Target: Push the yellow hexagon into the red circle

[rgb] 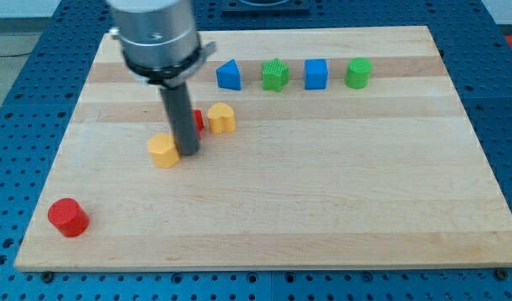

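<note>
The yellow hexagon [162, 151] lies left of the board's middle. My tip [187, 152] stands right beside it, touching or nearly touching its right side. The red circle [68, 217] sits near the bottom left corner of the board, well apart from the hexagon. A second red block [197, 121] is mostly hidden behind the rod. A yellow heart-shaped block [222, 118] lies just right of it.
A row of blocks lies near the view's top: a blue block [229, 75], a green star-like block [275, 75], a blue cube [315, 73] and a green block [358, 73]. The wooden board [323, 201] rests on a blue perforated table.
</note>
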You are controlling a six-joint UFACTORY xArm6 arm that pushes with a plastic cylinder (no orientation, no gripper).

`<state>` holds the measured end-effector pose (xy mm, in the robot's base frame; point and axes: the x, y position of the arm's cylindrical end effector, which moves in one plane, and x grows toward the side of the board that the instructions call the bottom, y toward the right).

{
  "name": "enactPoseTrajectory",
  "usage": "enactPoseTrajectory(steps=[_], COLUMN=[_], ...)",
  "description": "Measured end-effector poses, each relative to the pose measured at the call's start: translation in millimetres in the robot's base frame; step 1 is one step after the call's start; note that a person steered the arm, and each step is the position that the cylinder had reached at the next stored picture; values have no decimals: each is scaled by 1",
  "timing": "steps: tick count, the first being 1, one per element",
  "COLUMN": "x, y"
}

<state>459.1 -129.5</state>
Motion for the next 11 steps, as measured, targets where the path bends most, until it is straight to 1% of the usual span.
enactPoseTrajectory(steps=[3, 4, 5, 8, 9, 10, 11], x=[-4, -8, 4, 42, 50, 48, 39], y=[-100, -121, -137, -136, -136, -145, -88])
